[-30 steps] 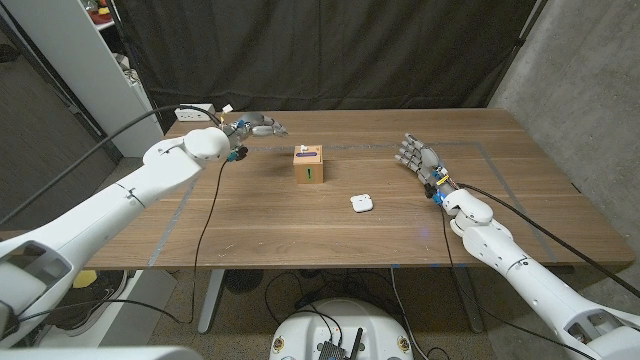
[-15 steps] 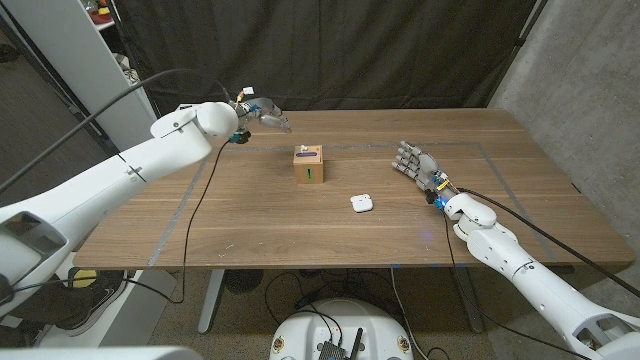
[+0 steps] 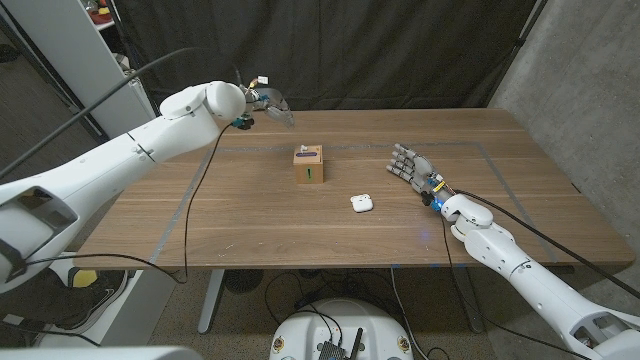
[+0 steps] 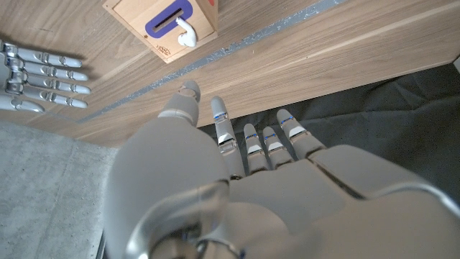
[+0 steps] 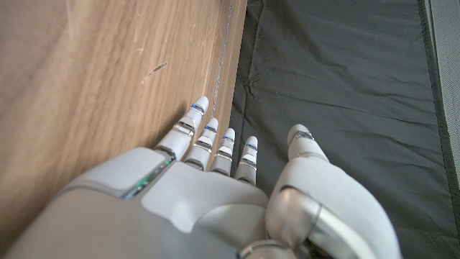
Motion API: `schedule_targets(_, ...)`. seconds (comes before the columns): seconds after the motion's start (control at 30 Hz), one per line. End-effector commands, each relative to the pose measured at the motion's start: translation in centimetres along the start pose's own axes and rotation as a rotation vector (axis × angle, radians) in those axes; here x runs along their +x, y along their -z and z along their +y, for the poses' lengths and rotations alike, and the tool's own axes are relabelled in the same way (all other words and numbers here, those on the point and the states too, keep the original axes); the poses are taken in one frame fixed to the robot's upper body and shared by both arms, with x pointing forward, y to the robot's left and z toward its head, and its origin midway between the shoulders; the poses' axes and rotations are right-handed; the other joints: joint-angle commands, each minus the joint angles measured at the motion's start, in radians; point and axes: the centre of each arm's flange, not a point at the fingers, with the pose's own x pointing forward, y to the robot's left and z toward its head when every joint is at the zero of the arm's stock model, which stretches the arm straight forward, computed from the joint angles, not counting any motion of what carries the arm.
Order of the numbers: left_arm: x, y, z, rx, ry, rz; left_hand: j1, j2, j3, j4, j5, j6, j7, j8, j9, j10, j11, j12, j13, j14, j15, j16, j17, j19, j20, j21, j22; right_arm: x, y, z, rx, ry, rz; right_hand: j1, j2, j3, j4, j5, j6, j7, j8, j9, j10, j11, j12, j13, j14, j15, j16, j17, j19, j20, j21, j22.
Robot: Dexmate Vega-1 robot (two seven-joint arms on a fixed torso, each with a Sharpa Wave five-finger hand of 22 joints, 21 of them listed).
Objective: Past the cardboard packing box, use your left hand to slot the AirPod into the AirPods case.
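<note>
The left hand, fingers spread and empty, hovers over the far table edge, left of the cardboard box bearing the white AirPod; a clumsy reach could knock it off, away from the case lying nearer.

The head view looks down over the table. Both wrist views sit close behind their hands; the left shares the cardboard box.

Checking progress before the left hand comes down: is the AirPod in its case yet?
Not yet. The AirPod stands on the cardboard box; the AirPods case lies apart on the table.
</note>
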Motion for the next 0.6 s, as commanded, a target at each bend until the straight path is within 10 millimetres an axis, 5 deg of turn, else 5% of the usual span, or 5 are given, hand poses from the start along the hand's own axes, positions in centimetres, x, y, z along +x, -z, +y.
schedule_targets(0.03, 2.0, -1.4, 1.0, 0.108, 0.103, 0.01, 0.012, -0.01, -0.02, 0.0, 0.019, -0.028, -0.013, -0.007, 0.017, -0.012, 0.003, 0.005, -0.005, -0.012, 0.0, 0.001, 0.002, -0.001, 0.006, -0.007, 0.004, -0.7, 0.9, 0.4, 0.026, 0.014, 0.002, -0.001, 0.003, -0.005, -0.002, 0.004, 0.003, 0.012, 0.004, 0.004, 0.004, 0.009, 0.004, 0.002, 0.009, -0.077, 0.007, 0.001, 0.009, -0.024, -0.001, 0.004)
schedule_targets(0.27, 2.6, -2.6, 0.4, 0.17, 0.126, 0.03, 0.013, -0.012, -0.033, 0.005, 0.027, -0.041, -0.02, -0.011, 0.028, -0.028, 0.004, 0.003, -0.009, -0.027, 0.004, -0.001, 0.002, -0.011, 0.008, -0.012, 0.004, -0.9, 1.0, 0.1, 0.033, 0.015, 0.004, 0.0, -0.002, -0.007, -0.004, 0.004, 0.003, 0.014, 0.004, 0.004, 0.005, 0.01, 0.004, 0.002, 0.011, -0.074, 0.007, 0.001, 0.01, -0.021, -0.001, 0.004)
schedule_targets(0.6, 3.1, -3.8, -1.9, 0.262, 0.019, 0.048, 0.024, -0.01, -0.053, 0.007, 0.033, 0.009, -0.029, 0.01, 0.05, 0.031, -0.03, 0.03, -0.016, 0.022, -0.035, 0.014, 0.001, 0.017, -0.006, -0.003, 0.005, -1.2, 1.4, -0.4, 0.041, 0.008, -0.01, -0.002, -0.002, -0.009, -0.003, 0.004, 0.003, -0.013, 0.004, 0.004, 0.007, 0.01, 0.005, 0.002, 0.013, -0.076, 0.008, 0.002, 0.01, -0.021, -0.001, 0.004)
